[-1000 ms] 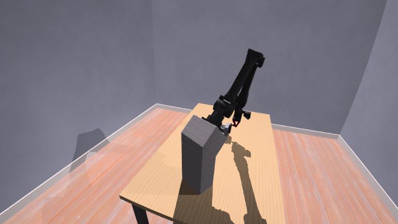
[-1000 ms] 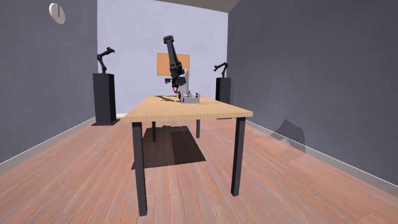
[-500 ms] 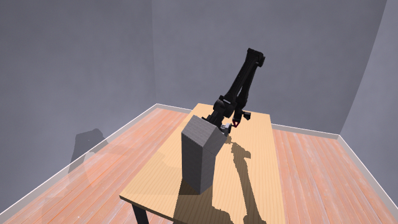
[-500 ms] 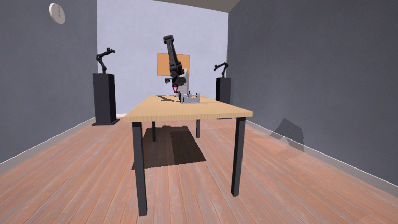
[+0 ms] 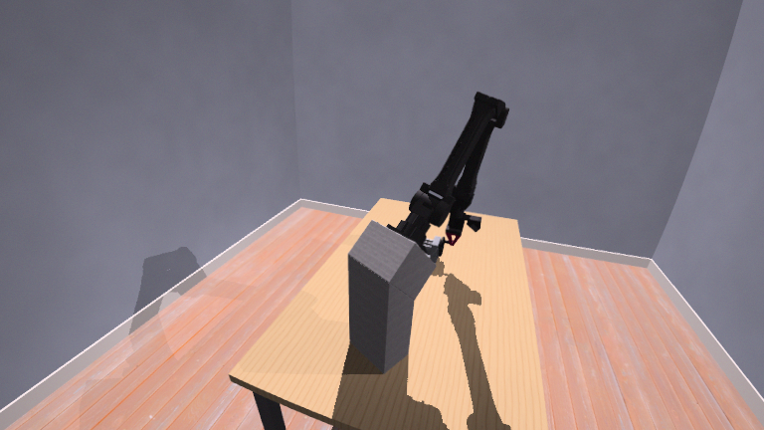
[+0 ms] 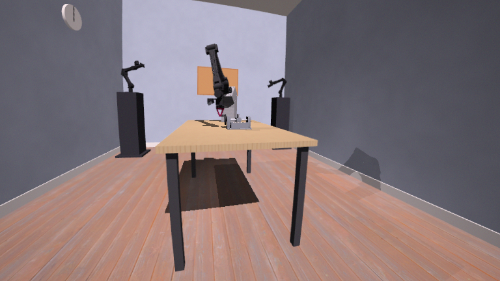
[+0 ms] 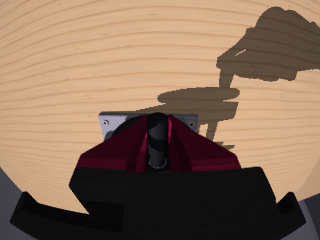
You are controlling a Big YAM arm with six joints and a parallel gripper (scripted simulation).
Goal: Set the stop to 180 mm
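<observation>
A small grey stop fixture (image 6: 239,122) with a rail sits on the wooden table, toward its near end. In the top view only its end (image 5: 434,246) shows from behind a grey block. My gripper (image 6: 221,112) hangs at the fixture's left end, its dark red fingers pointing down. In the wrist view the fingers are shut on a dark round handle of the handwheel (image 7: 158,139), with the fixture's grey plate (image 7: 110,123) just beyond. The stop's scale is too small to read.
A tall grey block (image 5: 383,296) stands on the table (image 5: 394,318) and hides most of the fixture in the top view. Two black pedestals with small arms (image 6: 129,123) (image 6: 280,110) stand on the floor at either side of the table's far end.
</observation>
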